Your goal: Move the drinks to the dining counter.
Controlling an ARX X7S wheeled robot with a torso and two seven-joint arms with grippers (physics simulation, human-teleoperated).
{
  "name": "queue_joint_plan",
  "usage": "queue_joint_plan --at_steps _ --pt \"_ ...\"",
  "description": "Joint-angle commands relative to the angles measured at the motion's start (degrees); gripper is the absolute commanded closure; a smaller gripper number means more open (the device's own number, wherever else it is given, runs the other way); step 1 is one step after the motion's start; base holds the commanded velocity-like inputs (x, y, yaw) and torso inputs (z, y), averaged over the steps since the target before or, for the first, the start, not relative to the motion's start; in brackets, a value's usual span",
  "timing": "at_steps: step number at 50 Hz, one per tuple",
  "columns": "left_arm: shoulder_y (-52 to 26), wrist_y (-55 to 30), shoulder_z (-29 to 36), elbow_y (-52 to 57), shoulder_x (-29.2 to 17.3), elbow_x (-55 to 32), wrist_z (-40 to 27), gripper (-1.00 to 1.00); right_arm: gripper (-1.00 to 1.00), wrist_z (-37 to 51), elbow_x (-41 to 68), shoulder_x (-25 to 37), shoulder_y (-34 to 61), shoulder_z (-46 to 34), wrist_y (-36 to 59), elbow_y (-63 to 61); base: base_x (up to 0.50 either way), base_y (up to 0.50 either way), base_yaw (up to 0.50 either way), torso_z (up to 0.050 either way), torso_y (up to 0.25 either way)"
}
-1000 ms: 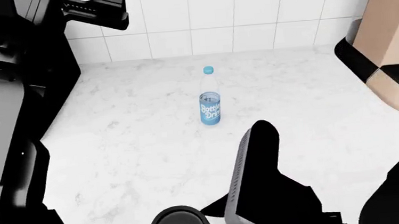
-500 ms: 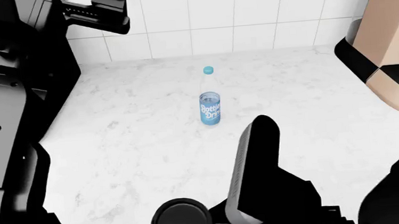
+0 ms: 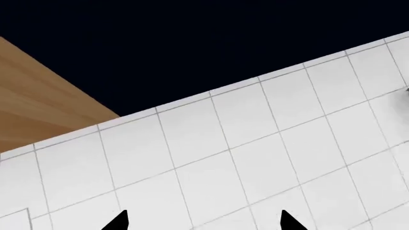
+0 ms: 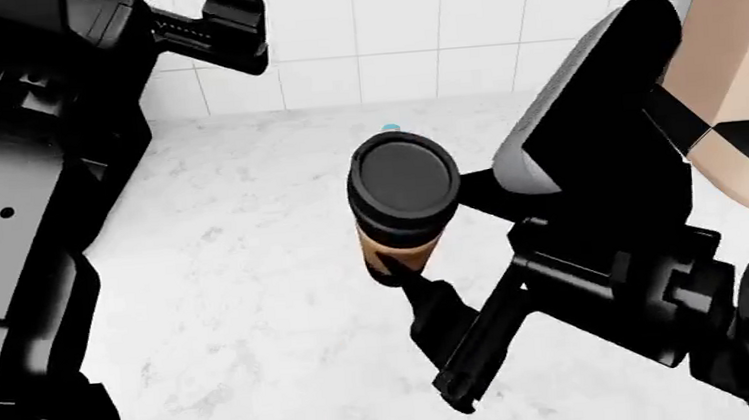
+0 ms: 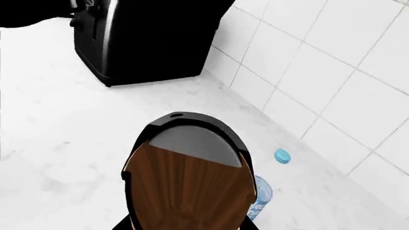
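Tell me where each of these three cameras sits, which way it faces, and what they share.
Head view: on the robot's head, looking down at the marble worktop; both black arms show, the right tool holding the coffee cup.
Left wrist view: near the left tool, facing the white tiled wall; only two dark fingertips show.
Right wrist view: near the right tool, looking along the cup at the worktop.
Shared: head and right wrist views both show the cup and water bottle.

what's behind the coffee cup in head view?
The water bottle: in head view only its light-blue cap peeks above the coffee cup held by the right gripper. Its body is covered there.
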Motion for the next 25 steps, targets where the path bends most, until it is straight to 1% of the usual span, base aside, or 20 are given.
queue_joint_plan --at_steps 1,2,3,4,6,8,9,10,12,18,20,25 --pt "0.15 -2.31 -5.30 -5.01 2.33 -7.77 5.96 -1.00 1.00 3.54 -6.78 0.50 4.37 0.26 0.67 4.55 0.00 0.00 0.00 0.000 0.000" --pt "-0.26 -0.69 0.48 -7.11 -0.47 -4.53 6.43 -1.00 1.00 4.07 -6.12 0.43 5.04 -0.09 0.54 4.60 0.00 0.00 0.00 0.000 0.000" --pt "-0.24 0.77 0.89 -8.59 -0.63 -4.32 6.87 -1.00 1.00 4.29 -5.94 0.33 5.59 -0.36 0.63 4.63 0.00 0.00 0.00 0.000 0.000" --pt "-0.97 1.02 1.52 -11.74 -0.97 -4.34 7.82 -1.00 1.00 4.65 -5.71 0.15 6.43 -0.68 0.63 4.97 0.00 0.00 0.00 0.000 0.000" --pt "-1.36 1.03 2.47 -13.95 -1.47 -4.27 8.68 -1.00 1.00 4.82 -5.57 -0.01 6.99 -0.92 0.54 5.23 0.00 0.00 0.00 0.000 0.000" --pt "-1.76 2.76 4.52 -17.08 -2.58 -4.05 10.86 -1.00 1.00 4.95 -5.68 -0.33 7.49 -1.22 0.53 5.44 0.00 0.00 0.00 0.000 0.000" --pt "-1.60 3.27 4.40 -17.20 -2.90 -4.99 12.32 -1.00 1.00 5.09 -5.65 -0.40 7.70 -1.35 0.45 5.58 0.00 0.00 0.00 0.000 0.000" --pt "-1.39 5.05 6.48 -17.52 -4.23 -2.98 12.05 -1.00 1.00 5.17 -5.64 -0.36 7.83 -1.40 0.41 5.62 0.00 0.00 0.00 0.000 0.000" --pt "-1.41 4.42 4.81 -17.94 -3.84 -4.12 12.12 -1.00 1.00 5.20 -5.64 -0.24 7.98 -1.56 0.44 5.78 0.00 0.00 0.00 0.000 0.000" --pt "-2.65 1.50 2.56 -17.64 -5.50 -6.67 14.39 -1.00 1.00 5.97 -5.24 -0.11 9.09 -1.89 -0.15 6.61 0.00 0.00 0.00 0.000 0.000" --pt "-3.58 1.62 2.68 -18.42 -6.78 -6.07 14.61 -1.00 1.00 6.52 -4.38 -0.09 9.57 -2.25 -0.41 6.46 0.00 0.00 0.00 0.000 0.000" --pt "-4.80 -2.62 0.99 -17.88 -9.05 -8.49 17.06 -1.00 1.00 6.69 -4.02 0.22 10.01 -2.46 -0.65 6.81 0.00 0.00 0.00 0.000 0.000"
